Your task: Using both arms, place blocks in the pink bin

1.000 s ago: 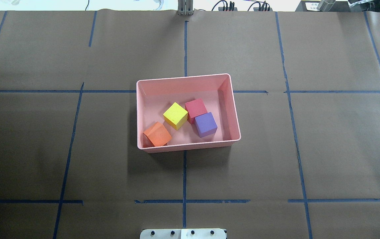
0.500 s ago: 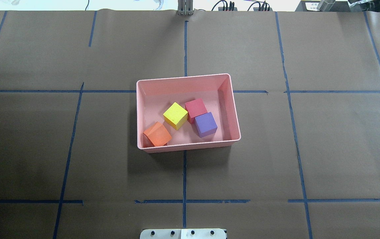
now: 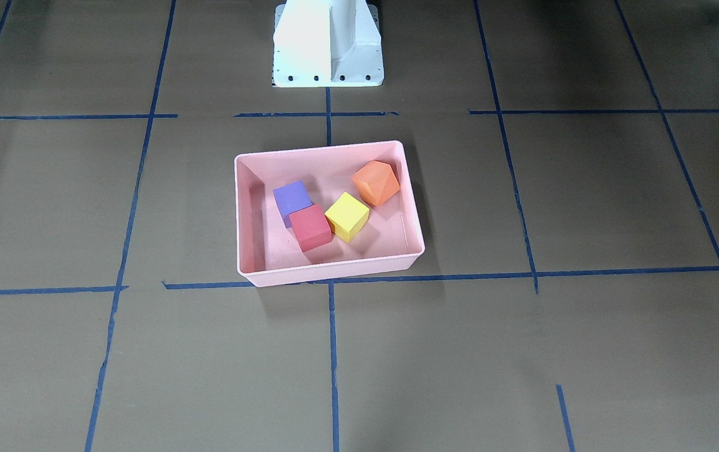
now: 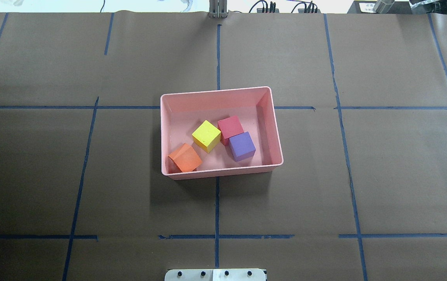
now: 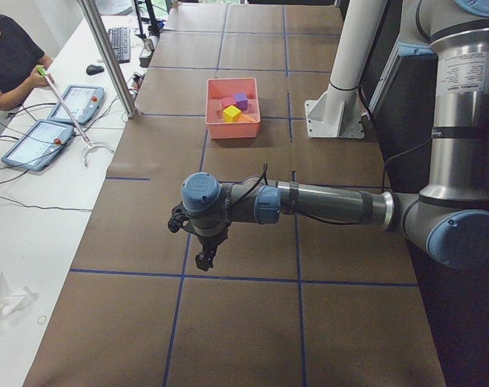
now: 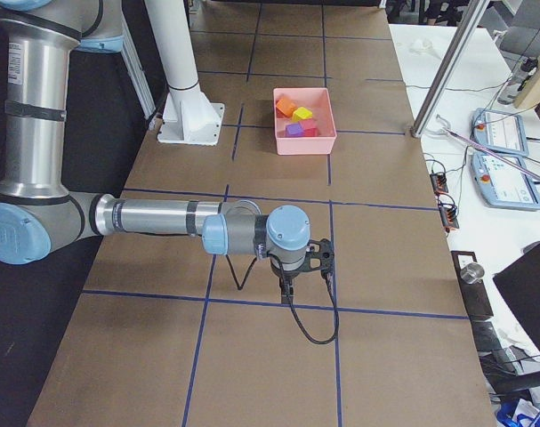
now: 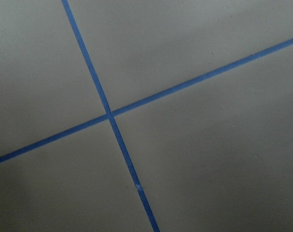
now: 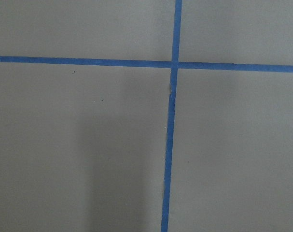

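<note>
Left arm [image 5: 333, 205] and right arm [image 6: 154, 216]: silver-grey tubes, light blue joint caps [image 5: 202, 189] (black cables [image 6: 310, 331])

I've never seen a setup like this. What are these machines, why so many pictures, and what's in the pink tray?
These are two jointed robot arms by a white pedestal, above a table covered in brown paper with blue tape lines. Two pictures look down on the table: one from behind the robot, one facing it. Two look along it from the ends, showing the left arm with its left gripper, and the right arm with its right gripper; nothing shows in either, though open or shut is unclear. The last two come from wrist cameras and see only paper and tape. The pink bin holds the yellow block, red block, purple block and orange block.
</note>
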Motion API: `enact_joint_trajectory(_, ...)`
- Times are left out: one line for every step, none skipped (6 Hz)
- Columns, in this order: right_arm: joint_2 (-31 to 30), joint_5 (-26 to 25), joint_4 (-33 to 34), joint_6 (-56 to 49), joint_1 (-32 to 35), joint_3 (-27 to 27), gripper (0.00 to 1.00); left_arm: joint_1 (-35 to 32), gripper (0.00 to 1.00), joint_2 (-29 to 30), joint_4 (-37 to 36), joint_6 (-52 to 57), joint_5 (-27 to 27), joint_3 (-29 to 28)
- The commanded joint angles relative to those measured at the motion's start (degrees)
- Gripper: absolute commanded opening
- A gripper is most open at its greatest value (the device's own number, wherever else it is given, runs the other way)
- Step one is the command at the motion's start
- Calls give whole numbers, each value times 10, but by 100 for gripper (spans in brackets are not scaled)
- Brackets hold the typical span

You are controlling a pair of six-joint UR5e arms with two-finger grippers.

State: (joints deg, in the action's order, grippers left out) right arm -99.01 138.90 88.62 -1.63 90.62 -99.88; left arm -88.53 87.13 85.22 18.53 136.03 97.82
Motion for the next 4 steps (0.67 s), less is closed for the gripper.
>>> enact_joint_trajectory(-7, -22, -3, 0, 0, -4, 100, -1, 100, -6, -4, -45, -23, -5)
enact_joint_trajectory(-7, -28, -1, -1, 0, -5, 100, -1, 100, -7, -7, -47, -21, -6)
enact_joint_trajectory(-7, -29, -1, -1, -2, -5, 100, -2, 100, -6, -6, -47, -21, 3)
enact_joint_trajectory(-7, -29, 1, -1, -2, -8, 100, -2, 100, -9, 4, -42, -21, 3)
